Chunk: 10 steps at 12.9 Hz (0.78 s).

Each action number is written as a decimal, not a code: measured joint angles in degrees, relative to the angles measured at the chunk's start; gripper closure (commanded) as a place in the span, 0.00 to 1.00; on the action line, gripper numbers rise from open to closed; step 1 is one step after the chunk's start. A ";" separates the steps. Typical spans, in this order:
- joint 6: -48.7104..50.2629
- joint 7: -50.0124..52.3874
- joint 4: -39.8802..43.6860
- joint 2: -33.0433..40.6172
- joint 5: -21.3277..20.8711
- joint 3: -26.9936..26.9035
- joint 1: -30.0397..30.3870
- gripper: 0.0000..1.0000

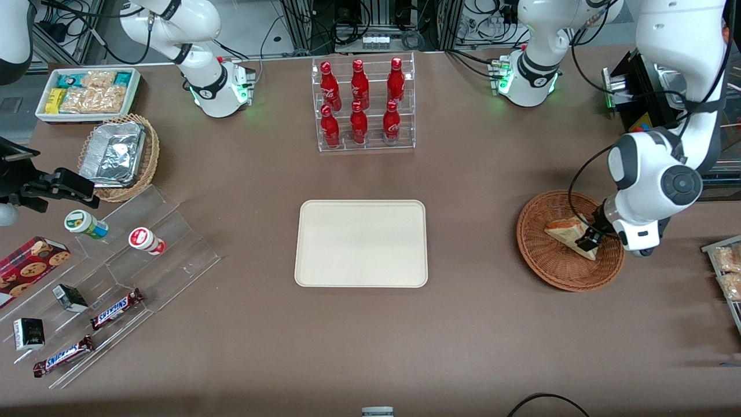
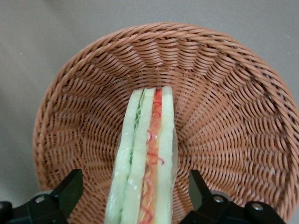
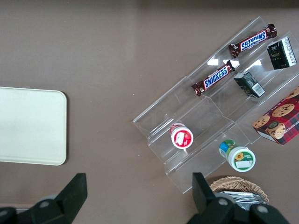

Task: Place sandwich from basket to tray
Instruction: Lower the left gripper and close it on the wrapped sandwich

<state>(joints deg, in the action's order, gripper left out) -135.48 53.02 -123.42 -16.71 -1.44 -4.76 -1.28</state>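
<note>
Front view puts the tray (image 1: 361, 243) bare at frame centre, the basket (image 1: 570, 240) at centre right, and the sandwich (image 1: 570, 234) lying in it. Smallest is the left gripper (image 1: 591, 238), down over the wedge's end. On the wrist camera its fingers (image 2: 70, 191) stand apart either side of the sandwich (image 2: 147, 163), not touching. Risk: closing on the wedge's narrow edge could squash it or let it slip.

occlusions and cut-offs
sandwich (image 2: 145, 158) cut off by frame edge in wrist view; gripper (image 1: 591, 238) covers part of it in front view, finger contact unclear; basket (image 2: 224, 93) rim partly cropped.
</note>
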 measured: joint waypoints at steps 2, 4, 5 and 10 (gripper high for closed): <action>-1.07 0.66 -0.19 -1.20 0.00 0.00 -0.05 0.02; -3.02 0.90 -0.89 -2.44 0.00 0.02 -0.15 0.10; -3.36 0.98 -0.99 -3.03 0.00 0.04 -0.24 0.27; -1.86 0.94 -0.38 -3.02 -0.03 0.07 -0.57 0.72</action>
<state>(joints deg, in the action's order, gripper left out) -137.34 53.96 -123.80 -19.74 -1.47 -4.69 -1.85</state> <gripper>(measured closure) 0.502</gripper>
